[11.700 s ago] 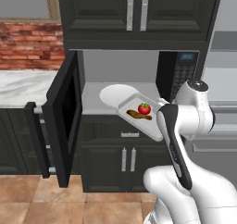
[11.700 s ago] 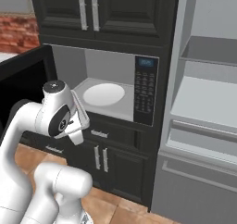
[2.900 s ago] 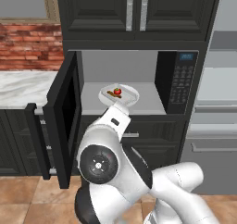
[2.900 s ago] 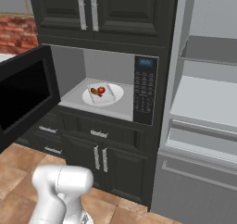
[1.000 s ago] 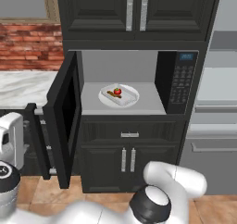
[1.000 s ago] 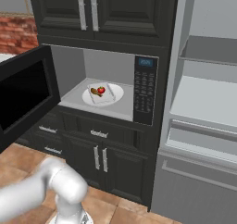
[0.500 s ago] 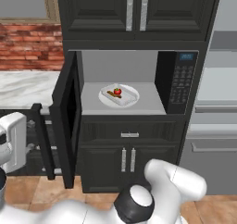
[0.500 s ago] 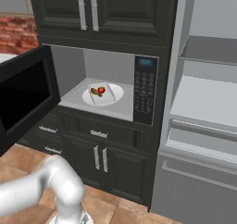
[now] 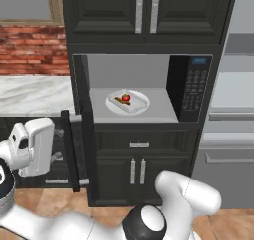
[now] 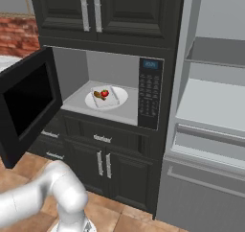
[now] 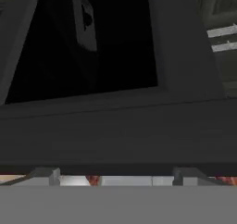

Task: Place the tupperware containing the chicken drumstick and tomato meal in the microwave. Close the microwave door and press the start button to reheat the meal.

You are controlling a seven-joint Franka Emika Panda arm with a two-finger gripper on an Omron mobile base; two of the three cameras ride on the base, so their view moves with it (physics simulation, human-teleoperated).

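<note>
Door-closing is the step in hand, I'd say: the claw [image 9: 54, 157] sits just outside the microwave door [image 9: 77, 150], can't tell if it's open or shut, so push flat near the door's free edge and swing it steadily. Count: one tupperware [image 9: 128, 101] on the turntable plate [image 9: 141, 107] mid-cavity in the microwave [image 9: 191, 88], holding one chicken drumstick [image 9: 121, 101] and one tomato [image 9: 126, 97].

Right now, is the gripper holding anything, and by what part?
Nothing held. The gripper is open and empty, close against the outer face of the microwave door. The tupperware sits inside the microwave.
</note>
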